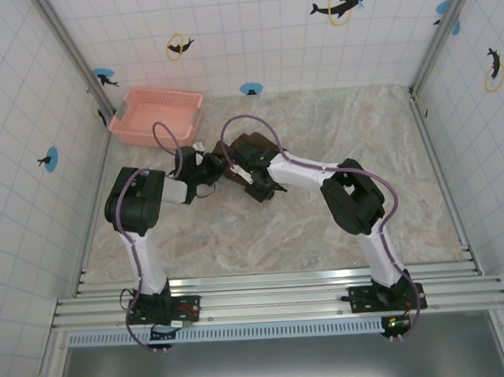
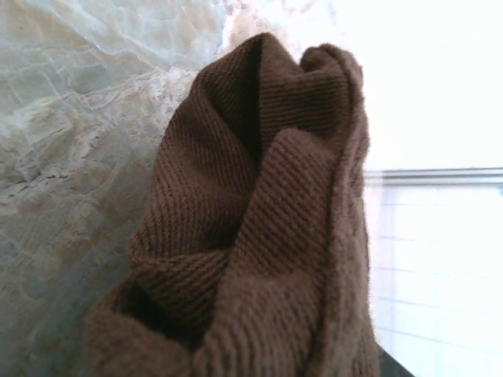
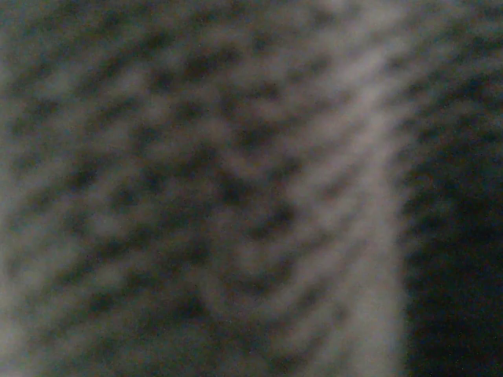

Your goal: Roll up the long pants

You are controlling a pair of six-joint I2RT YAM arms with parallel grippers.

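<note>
A: Where's the garment?

B: The long pants [image 1: 248, 148] are bunched into a dark brown lump on the marbled surface [image 1: 334, 142], left of centre and toward the far side. They are well off every wall.

A: And the arms?

B: Both reach in to the lump. The left fingers [image 1: 224, 170] come at its near-left side. The right fingers [image 1: 253, 177] come at its near-right side, close to the left pair.

A: Fingers apart or together?

B: Cannot tell for either pair, because the arms and the cloth cover the tips from above. The left wrist view has brown ribbed cloth rising in thick rounded folds, with one fold edge curling over at the top. The right wrist view is a blurred weave hard against the lens.

A: Edges?

B: The pink basket [image 1: 140, 127] sits in the far-left corner, near the lump but apart from it. Tiled walls [image 1: 252, 28] close off the left, far and right sides. A metal rail [image 1: 274, 293] runs along the near edge.

A: Room to move?

B: Bare surface runs from the lump right to the wall. A broad bare strip lies between the lump and the rail.
</note>
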